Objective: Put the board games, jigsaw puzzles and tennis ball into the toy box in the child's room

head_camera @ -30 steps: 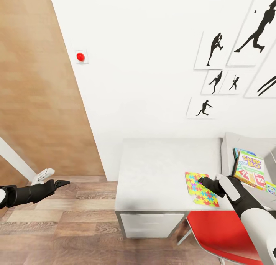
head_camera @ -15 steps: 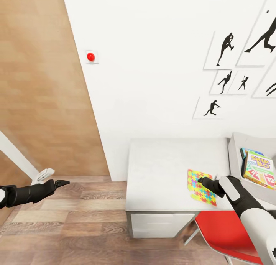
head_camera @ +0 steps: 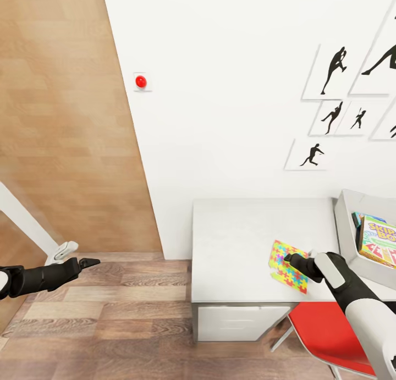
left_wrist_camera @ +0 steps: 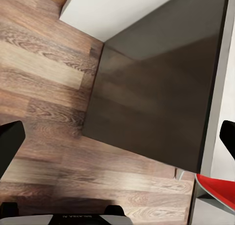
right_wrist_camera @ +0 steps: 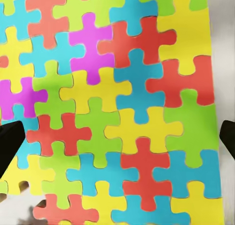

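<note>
Right gripper (head_camera: 294, 260) pressing wide open on the jigsaw puzzle (head_camera: 288, 265), sliding it across the table (head_camera: 242, 242).
Best lifting off, then lowering squarely onto one edge; left gripper (head_camera: 91, 262) idling, apparently open.

Child's room, silhouette pictures (head_camera: 331, 69), desk (head_camera: 236, 248), jigsaw puzzle (head_camera: 286, 262), plank floor (head_camera: 110, 314)
</note>
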